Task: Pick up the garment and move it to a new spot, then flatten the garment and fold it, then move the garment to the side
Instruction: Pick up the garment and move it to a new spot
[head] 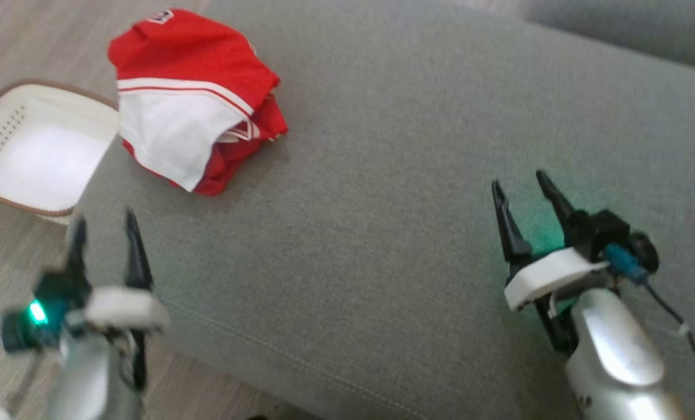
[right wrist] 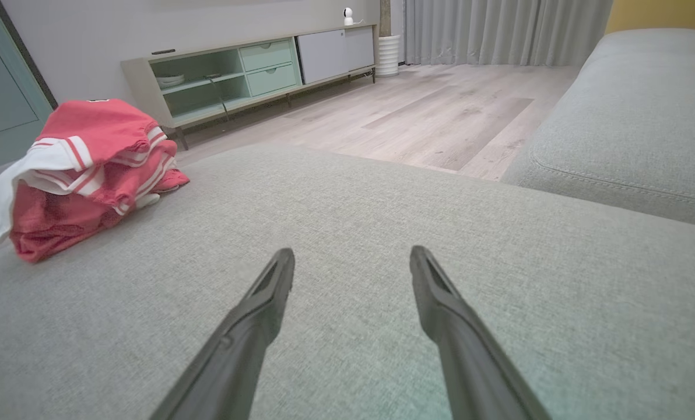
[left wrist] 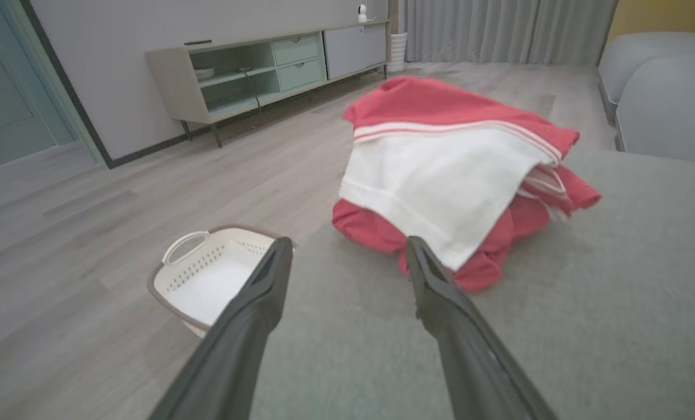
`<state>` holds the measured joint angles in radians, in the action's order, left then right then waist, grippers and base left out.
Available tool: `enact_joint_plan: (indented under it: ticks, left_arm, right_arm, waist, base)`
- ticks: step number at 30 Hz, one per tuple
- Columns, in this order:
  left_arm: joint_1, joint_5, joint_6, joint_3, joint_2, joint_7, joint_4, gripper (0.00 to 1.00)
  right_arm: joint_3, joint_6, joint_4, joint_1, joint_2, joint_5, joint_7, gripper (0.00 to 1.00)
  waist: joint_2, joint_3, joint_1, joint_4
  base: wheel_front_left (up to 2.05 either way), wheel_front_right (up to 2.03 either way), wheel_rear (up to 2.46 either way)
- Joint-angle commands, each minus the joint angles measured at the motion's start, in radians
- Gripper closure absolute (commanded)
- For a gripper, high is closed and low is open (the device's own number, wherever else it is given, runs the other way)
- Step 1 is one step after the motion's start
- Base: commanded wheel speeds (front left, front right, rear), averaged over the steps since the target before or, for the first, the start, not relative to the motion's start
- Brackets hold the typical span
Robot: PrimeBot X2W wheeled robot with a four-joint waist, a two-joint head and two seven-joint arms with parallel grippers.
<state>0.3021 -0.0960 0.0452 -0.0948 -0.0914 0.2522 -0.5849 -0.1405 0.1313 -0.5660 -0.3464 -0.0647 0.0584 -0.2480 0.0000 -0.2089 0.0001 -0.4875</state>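
Lying ahead of spread left hand (head: 104, 220), garment (head: 196, 99), far from spread right hand (head: 518, 179)

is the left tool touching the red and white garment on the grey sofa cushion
Apart. The head view shows the open left tool well short of the red and white fabric garment, with bare grey sofa cushion between them.

Left gripper (head: 105, 227) and right gripper (head: 522, 189) both open, empty.
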Motion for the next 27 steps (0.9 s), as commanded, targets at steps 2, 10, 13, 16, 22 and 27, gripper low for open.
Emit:
enact_joint_plan:
  ticks: [2, 10, 13, 16, 22, 27]
  left_arm:
    - [0.108, 0.013, 0.018, -0.036, -0.059, 0.010, 0.002, 0.00]
    - [0.329, 0.006, 0.064, -0.018, -0.119, 0.010, -0.119, 0.00]
    - [0.404, -0.008, 0.073, -0.017, -0.148, 0.010, -0.177, 0.00]
    - [0.473, -0.019, 0.079, -0.007, -0.177, 0.010, -0.257, 0.00]
    - [0.600, -0.068, 0.085, 0.024, -0.233, -0.067, -0.474, 0.00]
    - [0.634, -0.106, 0.085, 0.058, -0.233, -0.112, -0.576, 0.00]
  right_arm:
    - [-0.037, -0.001, 0.043, -0.053, -0.015, -0.013, -0.014, 0.00]
    - [-0.101, -0.001, 0.107, -0.112, -0.063, -0.019, -0.014, 0.00]
    - [-0.117, -0.001, 0.130, -0.123, -0.077, -0.018, -0.014, 0.00]
    - [-0.121, -0.001, 0.146, -0.127, -0.089, -0.018, -0.014, 0.00]
    - [-0.110, -0.001, 0.155, -0.126, -0.106, -0.021, -0.014, 0.00]
    - [-0.091, -0.001, 0.153, -0.115, -0.106, -0.020, -0.014, 0.00]
  waist:
    - [0.0000, -0.071, -0.0001, 0.025]
    - [0.0000, -0.182, -0.0001, 0.075]
    - [0.0000, -0.212, -0.0001, 0.101]
    - [0.0000, -0.234, -0.0001, 0.127]
    - [0.0000, -0.277, -0.0001, 0.174]
    - [0.0000, -0.286, -0.0001, 0.196]
  base:
    - [0.00, 0.00, 0.00]
    - [0.00, 0.00, 0.00]
    - [0.00, 0.00, 0.00]
    - [0.00, 0.00, 0.00]
    - [0.00, 0.00, 0.00]
    - [0.00, 0.00, 0.00]
